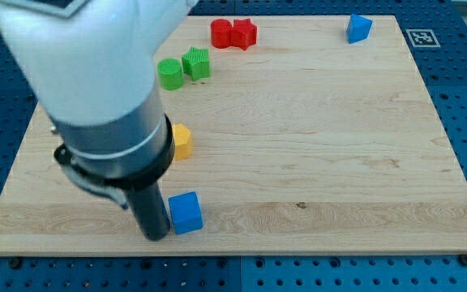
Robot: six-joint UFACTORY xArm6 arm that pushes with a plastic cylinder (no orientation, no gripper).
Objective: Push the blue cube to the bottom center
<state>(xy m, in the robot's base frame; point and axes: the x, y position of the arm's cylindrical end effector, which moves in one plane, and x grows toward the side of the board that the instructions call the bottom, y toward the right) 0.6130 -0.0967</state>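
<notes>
The blue cube [186, 212] sits near the view's bottom edge of the wooden board [314, 138], left of centre. My tip [154, 234] stands right against the cube's left side, touching it. The arm's white and grey body fills the view's left and hides the board behind it.
A yellow block [182, 140] peeks out from behind the arm; its partner is hidden. A green cylinder [169, 73] and a green star-like block [196, 63] sit at the upper left. Two red blocks [233, 33] lie at the top. Another blue block [358, 27] sits at the top right.
</notes>
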